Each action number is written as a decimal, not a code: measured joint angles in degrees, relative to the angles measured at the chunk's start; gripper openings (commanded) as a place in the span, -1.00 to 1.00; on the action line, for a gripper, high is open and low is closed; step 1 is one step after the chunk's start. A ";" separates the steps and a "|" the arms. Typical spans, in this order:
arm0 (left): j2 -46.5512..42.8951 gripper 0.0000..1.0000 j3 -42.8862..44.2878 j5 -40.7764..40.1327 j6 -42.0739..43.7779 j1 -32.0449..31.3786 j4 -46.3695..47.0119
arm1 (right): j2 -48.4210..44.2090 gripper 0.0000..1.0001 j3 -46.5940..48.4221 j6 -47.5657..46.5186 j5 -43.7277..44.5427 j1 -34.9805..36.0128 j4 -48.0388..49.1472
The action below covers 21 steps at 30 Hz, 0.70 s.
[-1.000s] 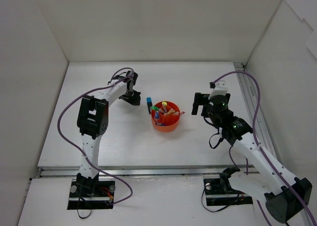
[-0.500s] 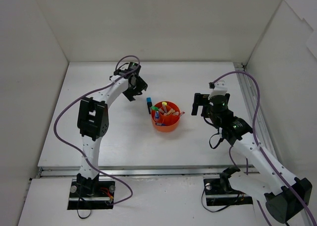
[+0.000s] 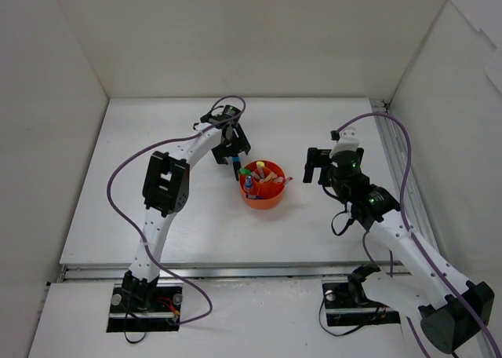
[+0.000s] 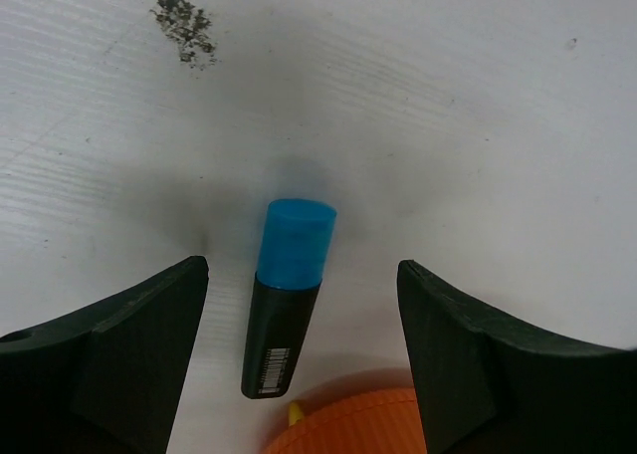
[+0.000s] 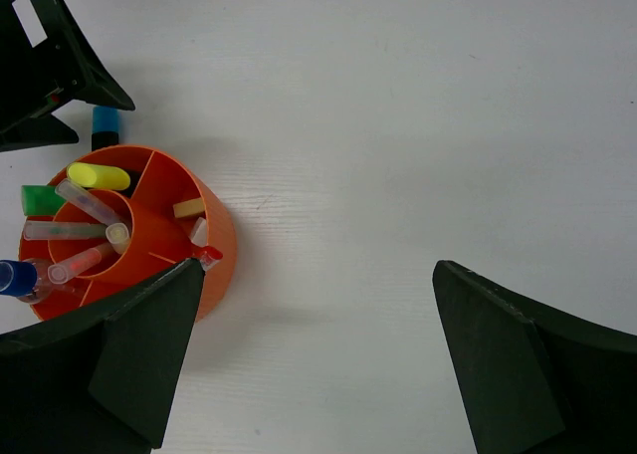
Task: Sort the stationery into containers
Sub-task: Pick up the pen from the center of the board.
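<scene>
White matte counter (image 3: 314, 224) boxed by white walls, left arm stretched toward 12 o'clock with left fingers (image 4: 129, 354) released, straddling the untouched black blue-capped highlighter (image 4: 286, 295) lying at 10 o'clock of the round orange plastic tub (image 3: 263, 199), right fingers (image 5: 109, 374) spread empty at its 3 o'clock.

Both white arms (image 3: 201, 141) have black joints (image 3: 165, 184), black wedge-fingered hands (image 3: 233, 152) and purple cables (image 3: 110, 191).

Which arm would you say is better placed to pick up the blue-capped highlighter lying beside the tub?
Left. The left fingers are open on either side of the highlighter, which lies beside the tub. The right fingers, also open, hover off the tub's other side, farther away.
</scene>
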 measured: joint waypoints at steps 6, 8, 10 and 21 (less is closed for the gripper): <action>0.02 0.17 -0.22 -1.92 0.52 0.00 -1.46 | 0.00 0.96 0.00 0.04 0.00 -0.33 0.00; 0.11 0.11 -0.22 -2.19 0.74 0.00 -1.36 | -0.02 0.96 0.00 0.02 0.00 -0.33 0.00; 0.28 0.08 -0.20 -2.64 1.01 -0.11 -1.36 | -0.04 0.96 -0.02 0.02 0.00 -0.33 0.00; 1.31 -0.44 0.15 -5.22 1.60 -1.51 -1.36 | -0.39 0.96 -0.13 0.02 0.02 -0.33 -0.22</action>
